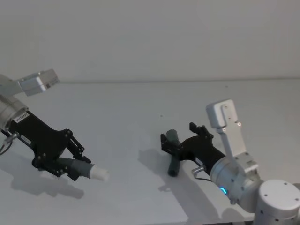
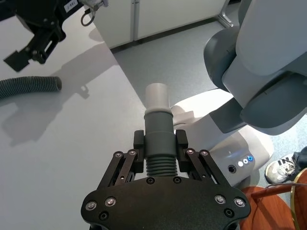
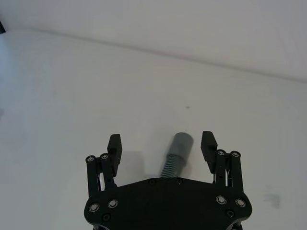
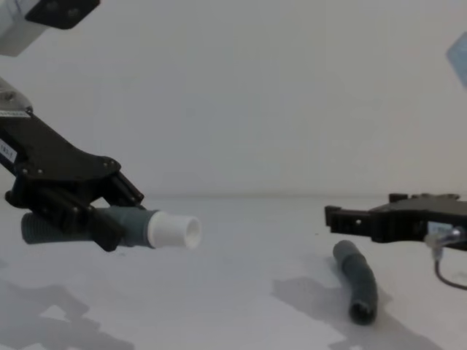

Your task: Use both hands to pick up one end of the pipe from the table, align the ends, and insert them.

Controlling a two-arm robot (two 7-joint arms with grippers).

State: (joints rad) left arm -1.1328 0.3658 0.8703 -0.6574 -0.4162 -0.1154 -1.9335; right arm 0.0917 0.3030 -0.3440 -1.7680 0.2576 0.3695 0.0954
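**Pipe-joining lot: one half in hand, one half waiting on the table**

Item 1, cuff piece (image 1: 173,161). A short, slightly curved dark grey hose, ribbed along its body. It lies flat on the table (image 1: 131,103), a plain, matt white surface. Its smooth round cuff (image 3: 182,143) appears to be the end pointing away from the robot, though the chest view leaves us unsure.

Item 2, right claw (image 1: 179,135). Black and angular, spread wide and holding nothing. It hangs just above the cuff piece, with one finger to either side.

Item 3, plug piece (image 4: 124,222). It has the same ribbed grey body and ends in a smooth, cylindrical white tip (image 4: 175,230). It is held off the table, well apart from the cuff piece and to its left, with the tip pointing toward it.

Item 4, left claw (image 2: 159,143). It is clamped on the plug piece's smooth collar, just ahead of the ribs.

Handling note. We judge the step in hand to be the grasp of the cuff piece. We would lower the right claw squarely, keeping the hose centred between the fingers. It should close on the ribs a little behind the cuff, so the cuff stays free for the plug. The ribs should give grip, and the hose probably flexes, so a hold near the cuff would steady the alignment.
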